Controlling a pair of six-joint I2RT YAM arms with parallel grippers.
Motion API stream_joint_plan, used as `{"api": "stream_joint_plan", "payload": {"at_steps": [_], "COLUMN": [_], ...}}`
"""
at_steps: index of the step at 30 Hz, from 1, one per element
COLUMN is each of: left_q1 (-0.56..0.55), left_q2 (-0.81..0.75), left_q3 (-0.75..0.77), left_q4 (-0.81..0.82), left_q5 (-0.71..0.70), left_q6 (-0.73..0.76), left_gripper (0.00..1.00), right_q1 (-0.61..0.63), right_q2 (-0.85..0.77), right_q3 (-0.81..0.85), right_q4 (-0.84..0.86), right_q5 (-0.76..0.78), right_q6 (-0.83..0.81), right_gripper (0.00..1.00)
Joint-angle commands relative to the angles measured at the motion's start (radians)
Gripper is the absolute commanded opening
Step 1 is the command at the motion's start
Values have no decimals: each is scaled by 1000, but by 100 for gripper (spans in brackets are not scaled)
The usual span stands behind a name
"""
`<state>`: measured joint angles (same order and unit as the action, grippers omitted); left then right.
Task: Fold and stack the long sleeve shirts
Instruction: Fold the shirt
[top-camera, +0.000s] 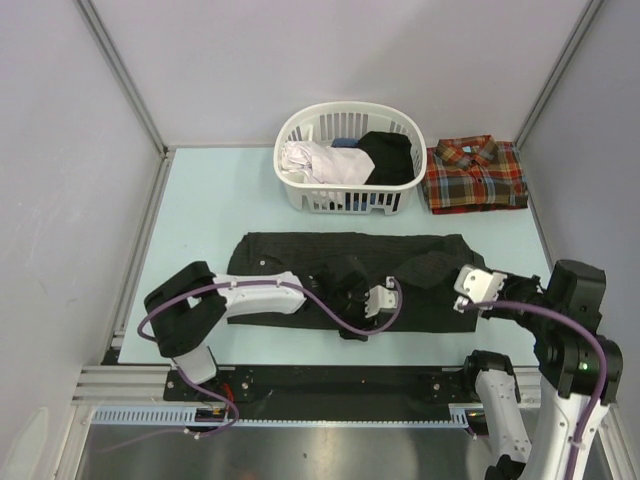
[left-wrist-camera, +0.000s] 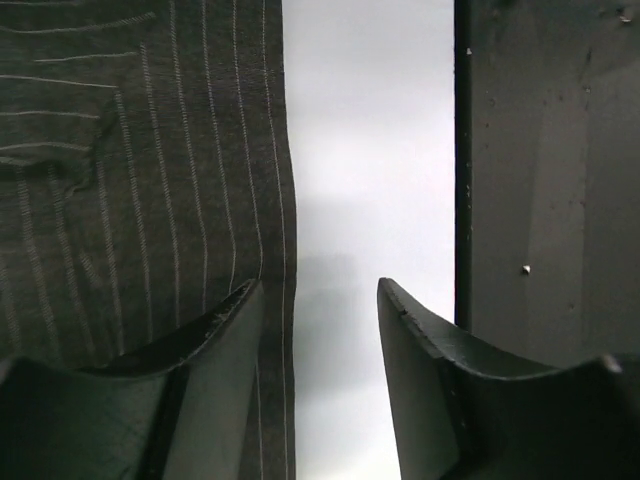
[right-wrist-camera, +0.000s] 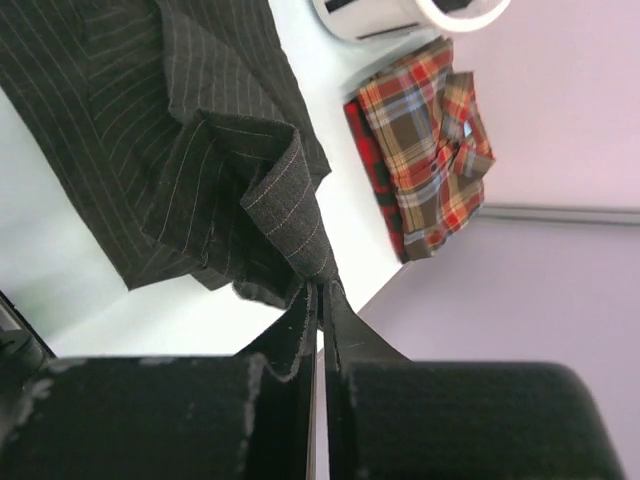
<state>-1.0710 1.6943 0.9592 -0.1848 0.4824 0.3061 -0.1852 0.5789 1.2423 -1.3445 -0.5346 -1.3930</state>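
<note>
A black pinstriped long sleeve shirt (top-camera: 300, 262) lies spread across the table's near half. My left gripper (top-camera: 378, 305) hovers over its near edge. In the left wrist view this gripper (left-wrist-camera: 320, 290) stands open with nothing between its fingers, the pinstriped cloth (left-wrist-camera: 130, 180) to their left and bare table under the gap. My right gripper (top-camera: 465, 290) is at the shirt's right end. In the right wrist view it (right-wrist-camera: 322, 285) is shut on a pinched fold of the pinstriped shirt (right-wrist-camera: 180, 130). A folded plaid shirt (top-camera: 473, 175) lies at the back right, also visible as the plaid shirt (right-wrist-camera: 430, 140).
A white laundry basket (top-camera: 295, 185) holding white, blue and black clothes stands at the back centre, beside the plaid shirt. A dark rail (left-wrist-camera: 550, 180) runs along the table's near edge. Grey walls close in the left, right and back sides.
</note>
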Motion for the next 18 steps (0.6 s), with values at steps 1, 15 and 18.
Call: {"api": "stream_joint_plan", "payload": {"at_steps": [1, 15, 18], "left_q1": [23, 86, 86], "left_q2": [-155, -535, -481], "left_q3": [-34, 33, 145], "left_q4": [51, 38, -48], "left_q5": [10, -107, -96], "left_q6": [70, -19, -53], "left_gripper": [56, 99, 99], "right_q1": [55, 59, 69], "right_q2": [-37, 58, 105], "right_q3": [42, -119, -173], "right_q4": [-148, 303, 468], "right_q5": [-13, -361, -398], "right_q6": [17, 204, 331], "right_gripper": [0, 0, 0]}}
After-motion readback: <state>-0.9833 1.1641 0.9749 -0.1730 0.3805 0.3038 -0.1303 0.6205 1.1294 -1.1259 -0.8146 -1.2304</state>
